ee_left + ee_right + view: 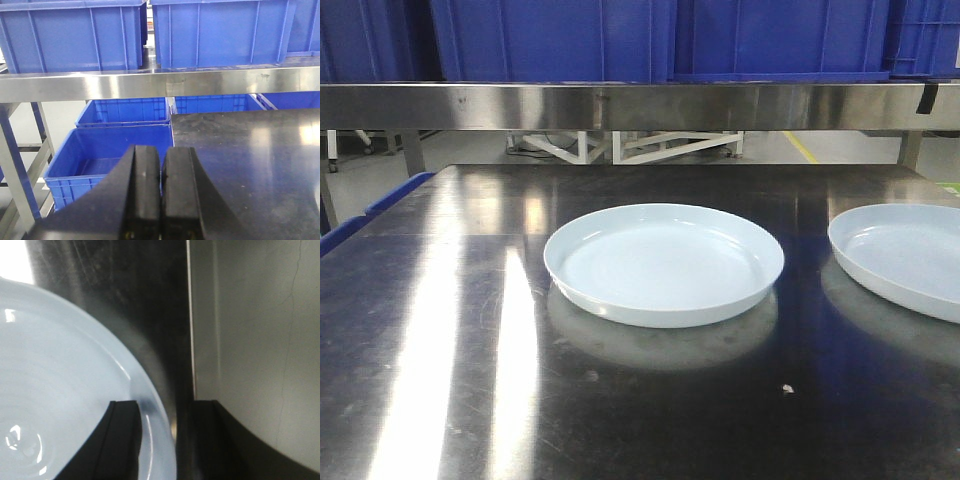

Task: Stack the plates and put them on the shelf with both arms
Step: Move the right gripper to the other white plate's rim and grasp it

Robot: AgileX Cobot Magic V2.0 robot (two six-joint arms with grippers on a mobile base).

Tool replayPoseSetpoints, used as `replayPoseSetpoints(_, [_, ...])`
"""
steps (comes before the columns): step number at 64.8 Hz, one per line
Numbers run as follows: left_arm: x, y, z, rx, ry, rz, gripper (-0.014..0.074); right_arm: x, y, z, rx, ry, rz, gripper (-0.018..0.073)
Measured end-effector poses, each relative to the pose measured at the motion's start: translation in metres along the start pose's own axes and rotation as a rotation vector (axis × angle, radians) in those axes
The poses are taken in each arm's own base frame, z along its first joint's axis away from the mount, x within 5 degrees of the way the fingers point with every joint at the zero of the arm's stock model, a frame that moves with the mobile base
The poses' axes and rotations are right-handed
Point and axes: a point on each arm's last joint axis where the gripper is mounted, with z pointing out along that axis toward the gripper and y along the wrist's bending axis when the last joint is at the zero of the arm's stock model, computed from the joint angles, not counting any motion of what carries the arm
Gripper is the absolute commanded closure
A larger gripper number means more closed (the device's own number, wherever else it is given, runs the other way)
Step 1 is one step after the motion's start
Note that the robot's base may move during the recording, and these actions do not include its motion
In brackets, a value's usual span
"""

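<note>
- Plates, two of them, lie apart and unstacked on the dark tabletop (440, 330). The centre plate (665, 262) sits mid-view in the front camera, and the right plate (905, 255) is at 3 o'clock, cut by the frame edge.
- Left gripper (161, 156) is clenched, its black pads pressed together on nothing. It hangs off the table's left side above the lower crates (110, 155), with no plate in its view.
- Shelf (640, 105) crosses the front view at 12 o'clock as a flat brushed-steel rail, with the upper crates (550, 40) loaded on it.
- Right gripper (162, 410) is spread. One finger is over the right plate's bowl and the other outside it, with the rim (150, 415) between them; I cannot tell whether either touches.
- Likely risks:
  - The table edge runs just beside that rim at 3 o'clock, with pale floor (250, 340) beyond, so a nudge outward could send the plate over.
  - The rim is thin and slick, so a shallow pinch could let the plate tilt and slip.
  - Glaze on glaze may skate when the plates are stacked.
  - The left jaws must open before that arm can share the load.
- Materials: the plates are glossy white, round and shallow, with a low upturned rim and faint concentric rings. The tabletop is scratched, mirror-dark steel, and the crates are ribbed blue plastic.
</note>
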Motion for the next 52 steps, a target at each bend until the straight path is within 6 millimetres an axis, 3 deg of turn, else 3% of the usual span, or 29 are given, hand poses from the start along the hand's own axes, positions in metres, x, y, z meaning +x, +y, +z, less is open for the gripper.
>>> replayPoseSetpoints(36, [0.0000,0.0000,0.0000,0.000,0.000,0.000,0.0514,0.0092,-0.0001,0.0084,-0.006,0.026,0.010,0.0204])
replayPoseSetpoints(41, [0.0000,0.0000,0.0000,0.000,0.000,0.000,0.0514,0.0092,0.0000,0.0081,-0.007,0.021,0.011,0.0258])
replayPoseSetpoints(52, [0.0000,0.0000,0.0000,0.000,0.000,0.000,0.0514,0.0086,0.0004,0.0057,-0.007,0.008,0.010,0.0519])
